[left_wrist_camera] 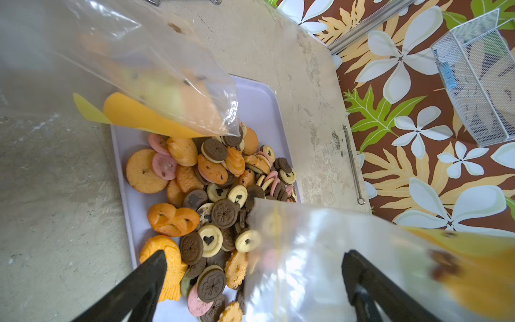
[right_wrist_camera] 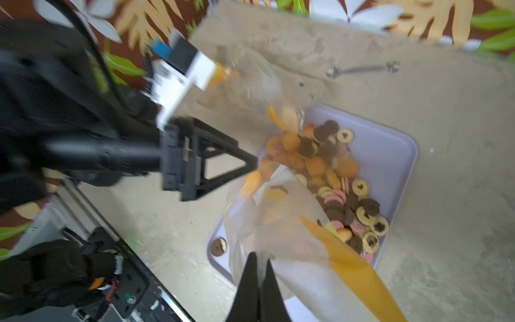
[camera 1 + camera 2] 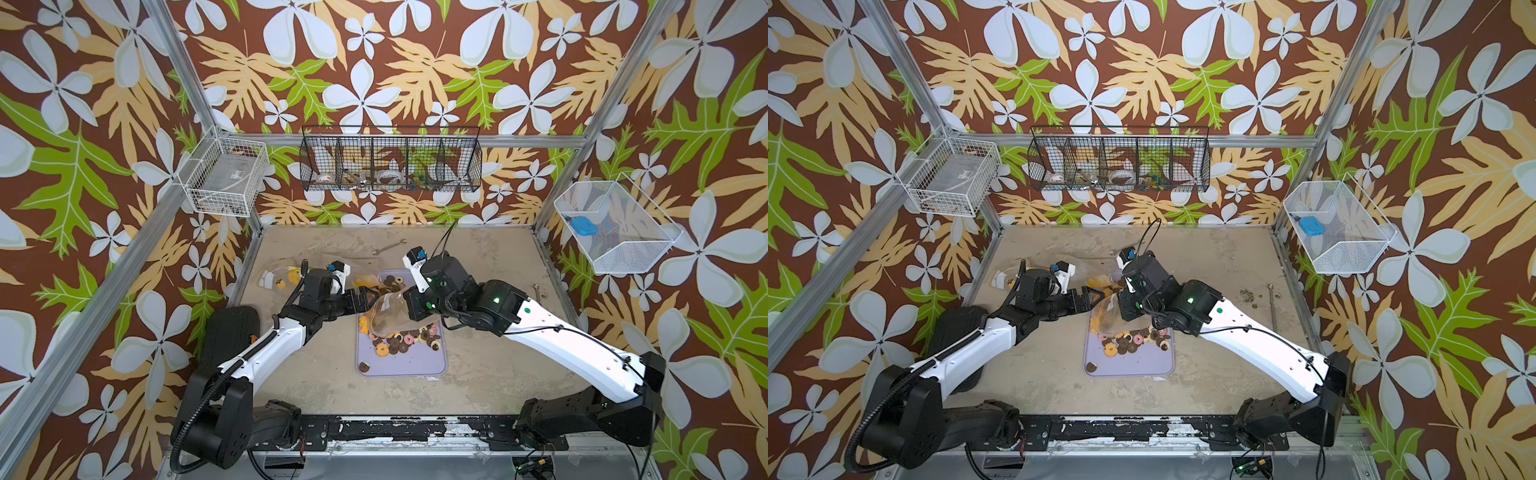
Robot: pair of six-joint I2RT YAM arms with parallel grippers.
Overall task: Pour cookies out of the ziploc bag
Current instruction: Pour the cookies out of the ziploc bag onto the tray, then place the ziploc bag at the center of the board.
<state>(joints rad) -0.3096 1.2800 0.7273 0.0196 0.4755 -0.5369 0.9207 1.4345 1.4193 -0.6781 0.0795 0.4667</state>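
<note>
The right tool [image 2: 257, 260] is closed on the film of a clear plastic ziploc bag [image 2: 278, 223] with a yellow-orange band, at the bottom middle of the right wrist frame. From that pinch the bag's long axis runs up the frame, over the left half of a lavender plastic tray [image 2: 390, 145]. The left tool [image 1: 253, 255] is spread wide; in the left wrist view the bag's edge is seen between its jaws, but no grip is made. In both top views the bag hangs at frame centre between the two tools. The left one is just beside its free end and so is judged the nearer for catching a corner. The small round cookies [image 3: 405, 338], dark brown, tan, pink and orange, are heaped on the tray under and right of the bag, with more at its upper end. Whether any are left inside cannot be told. Bare tray is open toward the bottom of the frame. A second clear bag [image 3: 365, 282] crowds the tray's upper left corner, and a metal wrench [image 3: 388, 248] lies well apart on the table [image 3: 478, 374].
</note>
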